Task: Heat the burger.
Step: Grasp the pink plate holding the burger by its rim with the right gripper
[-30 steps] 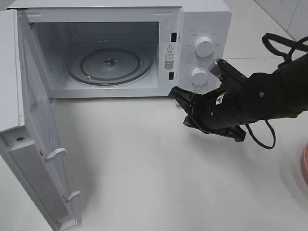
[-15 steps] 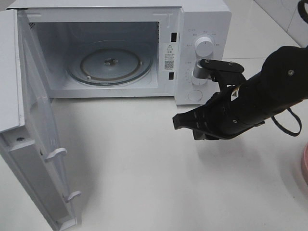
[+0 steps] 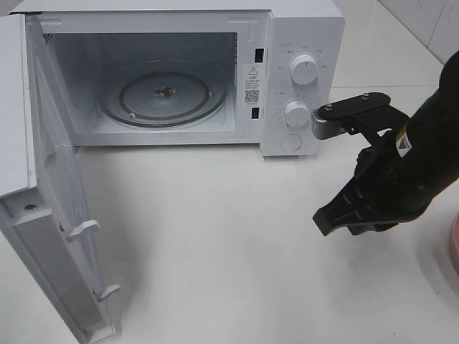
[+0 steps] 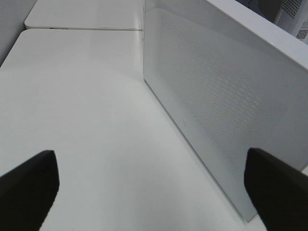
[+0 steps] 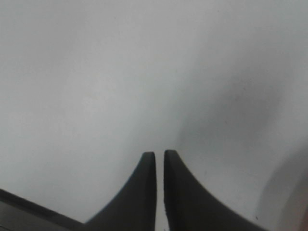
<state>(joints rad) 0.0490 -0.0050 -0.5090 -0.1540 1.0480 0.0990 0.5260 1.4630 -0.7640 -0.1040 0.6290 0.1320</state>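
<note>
White counter (image 3: 215, 236): I list microwave (image 3: 301, 29) holding glass turntable (image 3: 163, 93); left tool (image 4: 149, 161), wrist view only, apart; right tool (image 5: 160, 154) nearly together.

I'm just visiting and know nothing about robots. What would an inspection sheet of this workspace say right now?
Surface: white table, no spills seen.
Job's things: microwave with its door swung wide open and its glass turntable empty; burger not in view; only the edge of a pink plate shows at the right border.
Clutter: nothing seen.
End effectors: left end effector open, holding nothing, beside the door's outer face; right end effector with fingers almost together, holding nothing, over the table in front of the control panel.
Cables: nothing seen.
Surroundings: white tiles behind the table.
</note>
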